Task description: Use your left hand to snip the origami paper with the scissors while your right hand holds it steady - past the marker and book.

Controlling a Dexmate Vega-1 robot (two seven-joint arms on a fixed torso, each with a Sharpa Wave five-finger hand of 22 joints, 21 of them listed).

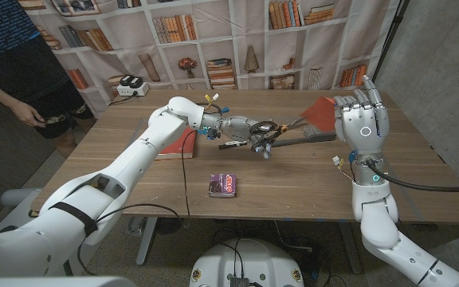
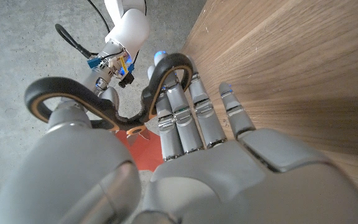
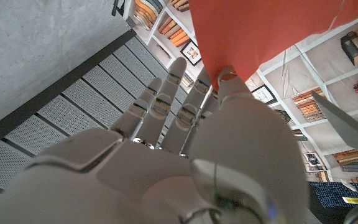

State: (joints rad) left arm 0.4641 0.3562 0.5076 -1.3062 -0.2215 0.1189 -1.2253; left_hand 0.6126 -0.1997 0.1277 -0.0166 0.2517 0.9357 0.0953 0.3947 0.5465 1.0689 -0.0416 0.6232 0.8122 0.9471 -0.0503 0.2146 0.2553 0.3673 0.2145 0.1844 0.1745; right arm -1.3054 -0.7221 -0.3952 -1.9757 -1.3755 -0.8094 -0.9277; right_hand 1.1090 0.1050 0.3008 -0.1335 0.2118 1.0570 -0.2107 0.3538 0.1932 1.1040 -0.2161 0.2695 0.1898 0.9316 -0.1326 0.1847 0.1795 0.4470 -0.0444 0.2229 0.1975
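Observation:
My left hand [image 1: 257,132] reaches over the middle of the table and grips the scissors [image 1: 284,127], fingers through the black handle loops [image 2: 166,70]. The blades point right at the red origami paper [image 1: 319,111]. My right hand [image 1: 362,121] stands upright and pinches that paper between thumb and fingers [image 3: 225,78], holding it off the table. A grey scissor blade [image 3: 347,118] shows close beside the red paper [image 3: 260,31]. The red book [image 1: 178,144] lies under my left forearm, and a dark marker [image 1: 233,144] lies just in front of my left wrist.
A small purple packet [image 1: 223,185] lies nearer the front of the wooden table [image 1: 293,191]. A white box [image 1: 130,85] sits at the back left corner. A person [image 1: 14,56] stands beyond the table's left end. A bookshelf backdrop lines the back.

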